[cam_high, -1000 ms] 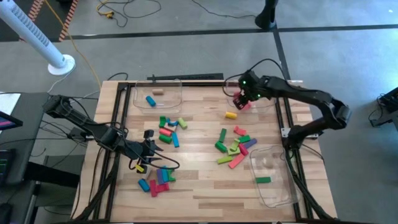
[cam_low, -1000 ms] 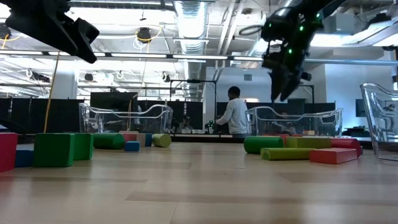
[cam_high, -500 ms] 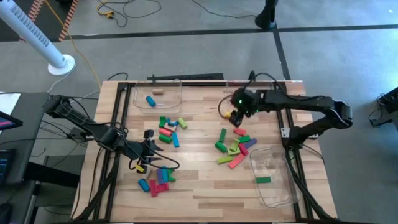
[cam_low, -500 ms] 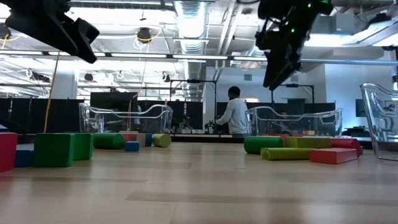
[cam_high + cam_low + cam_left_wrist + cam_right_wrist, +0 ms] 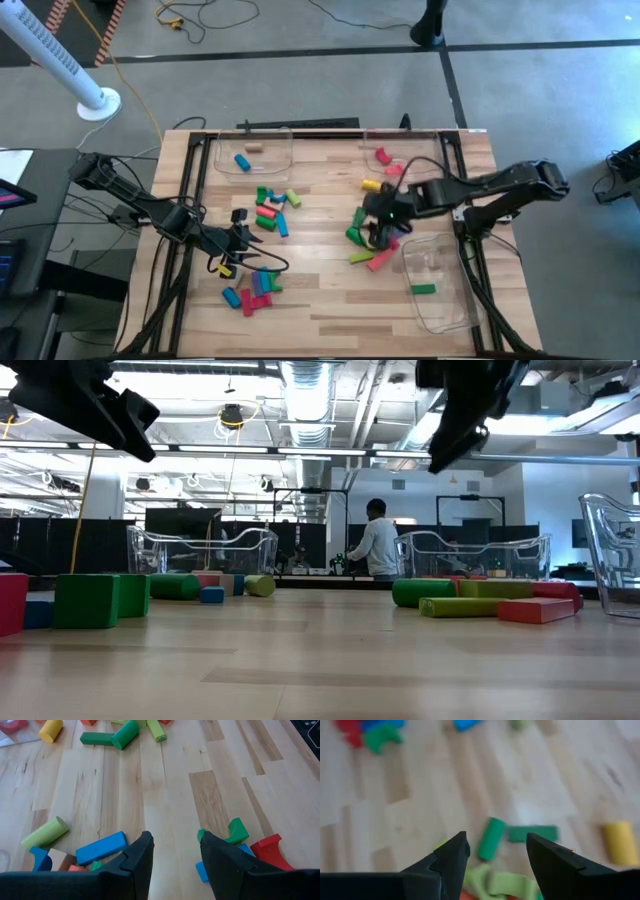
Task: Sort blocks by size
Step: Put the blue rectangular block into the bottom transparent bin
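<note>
The right gripper [image 5: 378, 222] hangs over the blocks [image 5: 375, 240] at the table's right middle, fingers apart and empty. The left gripper [image 5: 238, 240], fingers apart, waits near the left pile.

Grey concrete floor [image 5: 300, 85] surrounds the table; exposed ceiling ducts [image 5: 310, 390] and strip lights run overhead; a person [image 5: 378, 545] stands far back.

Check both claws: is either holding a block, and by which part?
Neither. The right claw is open and empty above the green blocks; the left claw is open and empty above bare table.
</note>
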Available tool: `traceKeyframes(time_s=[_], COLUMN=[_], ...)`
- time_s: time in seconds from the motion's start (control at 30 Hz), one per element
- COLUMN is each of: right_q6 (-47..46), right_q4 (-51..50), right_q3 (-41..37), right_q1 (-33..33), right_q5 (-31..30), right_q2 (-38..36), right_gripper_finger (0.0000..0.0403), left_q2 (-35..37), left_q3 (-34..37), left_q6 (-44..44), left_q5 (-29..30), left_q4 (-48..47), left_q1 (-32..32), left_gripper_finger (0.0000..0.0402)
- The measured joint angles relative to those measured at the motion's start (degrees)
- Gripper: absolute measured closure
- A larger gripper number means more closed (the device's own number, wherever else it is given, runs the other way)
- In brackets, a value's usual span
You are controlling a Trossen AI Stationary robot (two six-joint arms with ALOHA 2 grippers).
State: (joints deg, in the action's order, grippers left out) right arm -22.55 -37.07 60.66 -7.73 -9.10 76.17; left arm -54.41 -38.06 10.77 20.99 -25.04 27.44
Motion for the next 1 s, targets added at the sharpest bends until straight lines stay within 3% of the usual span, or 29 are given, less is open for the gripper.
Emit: traceKeyframes(time_s=[0.37, 0.8, 1.0], right_q6=[3.8, 6.6, 10.0], right_q4=[15.1, 31.0, 33.2], right_q3=[0.0, 0.0, 3.6], right_q1=[-8.9, -7.8, -7.2], right_q5=[-2.9, -1.7, 3.9], right_q2=[1.3, 17.6, 24.2], right_gripper_finger=[0.0173, 0.0173, 0.0173], left_q2=[0.0, -3.8, -10.3], left_q3=[0.0, 0.0, 0.0], left_q6=[1.6, 2.6, 2.3], left_q5=[0.9, 1.5, -6.2], left_q4=[-3.0, -5.5, -5.6], left_q1=[0.0, -0.1, 0.3], left_gripper_finger=[0.0246, 0.0246, 0.0246])
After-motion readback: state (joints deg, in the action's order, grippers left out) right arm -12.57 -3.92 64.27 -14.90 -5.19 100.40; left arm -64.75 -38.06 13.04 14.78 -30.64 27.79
